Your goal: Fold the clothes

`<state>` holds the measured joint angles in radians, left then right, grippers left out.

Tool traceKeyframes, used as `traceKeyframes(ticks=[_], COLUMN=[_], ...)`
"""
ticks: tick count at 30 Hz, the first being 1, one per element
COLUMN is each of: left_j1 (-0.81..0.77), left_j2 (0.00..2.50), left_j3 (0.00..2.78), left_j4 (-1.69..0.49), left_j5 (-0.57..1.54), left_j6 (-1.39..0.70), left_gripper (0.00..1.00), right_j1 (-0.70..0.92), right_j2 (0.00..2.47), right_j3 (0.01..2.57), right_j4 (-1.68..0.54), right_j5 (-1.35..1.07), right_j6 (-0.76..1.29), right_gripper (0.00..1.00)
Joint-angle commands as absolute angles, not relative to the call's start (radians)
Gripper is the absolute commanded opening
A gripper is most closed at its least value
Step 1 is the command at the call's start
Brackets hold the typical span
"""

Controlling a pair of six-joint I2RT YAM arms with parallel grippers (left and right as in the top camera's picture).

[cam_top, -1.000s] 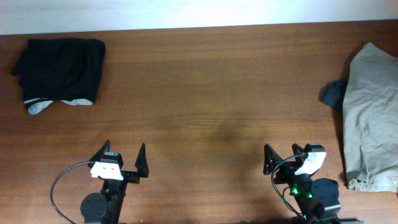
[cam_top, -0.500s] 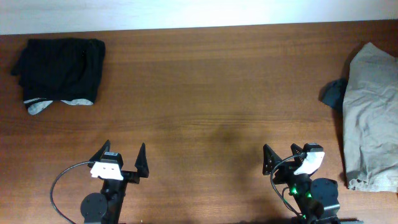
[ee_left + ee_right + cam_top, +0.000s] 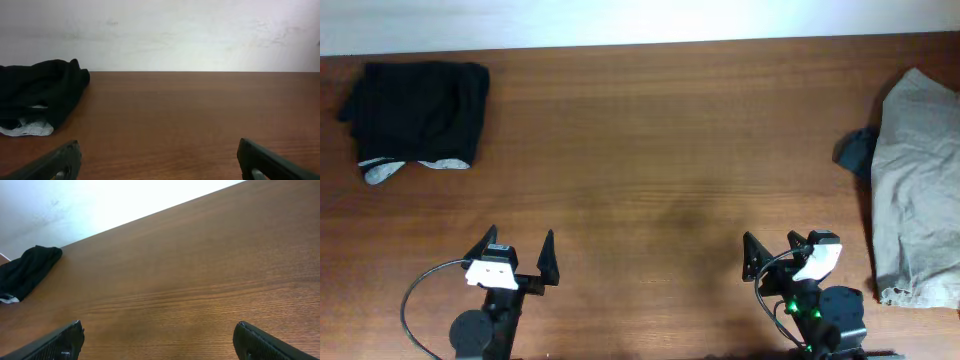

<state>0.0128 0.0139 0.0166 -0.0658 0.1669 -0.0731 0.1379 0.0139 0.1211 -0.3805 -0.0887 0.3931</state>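
The clothes (image 3: 415, 115), a compact black bundle with light grey lining showing at its near edge, lie at the table's far left corner. The left wrist view has the black bundle (image 3: 37, 100) at its left, and the right wrist view shows it (image 3: 25, 272) far off at the left. My left gripper (image 3: 518, 252) stands open near the front edge, well short of the bundle, with nothing between its fingers. My right gripper (image 3: 775, 250) is open too, at the front right over bare wood.
A grey-beige garment (image 3: 917, 190) lies along the table's right edge, with a dark blue-grey piece of cloth (image 3: 855, 150) poking out at its left. A white wall (image 3: 160, 35) runs behind the wooden table (image 3: 660, 150).
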Motion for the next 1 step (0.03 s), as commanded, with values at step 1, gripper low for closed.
traceKeyframes(ticks=[1], left_j1=[0.013], left_j2=[0.009], left_j3=[0.009], left_j4=[-0.064], left_j5=[0.159], left_j6=[-0.086], left_gripper=[0.99], right_j1=[0.130], right_j2=[0.003], right_j3=[0.112], right_j4=[-0.376], right_j5=[-0.098], right_j6=[0.398], right_gripper=[0.99])
